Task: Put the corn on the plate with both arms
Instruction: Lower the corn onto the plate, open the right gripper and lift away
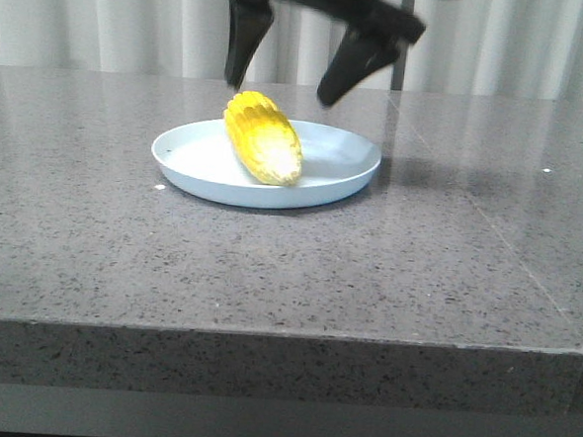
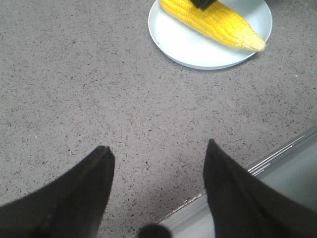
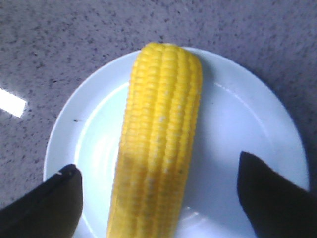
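Surface: grey speckled table [image 1: 268,277].
Corn [image 1: 263,137]: lies on plate [image 1: 339,172].
Right gripper [image 1: 285,84]: spread wide, empty, above corn.
Left gripper [image 2: 157,161]: part open, empty, well apart.

You have a grey speckled stone table [image 1: 92,246] with a polished top that catches the light; on it sits one round pale blue plate [image 1: 339,177], set toward the far middle; in the left wrist view a pale strip runs along the table's edge, perhaps a metal trim.
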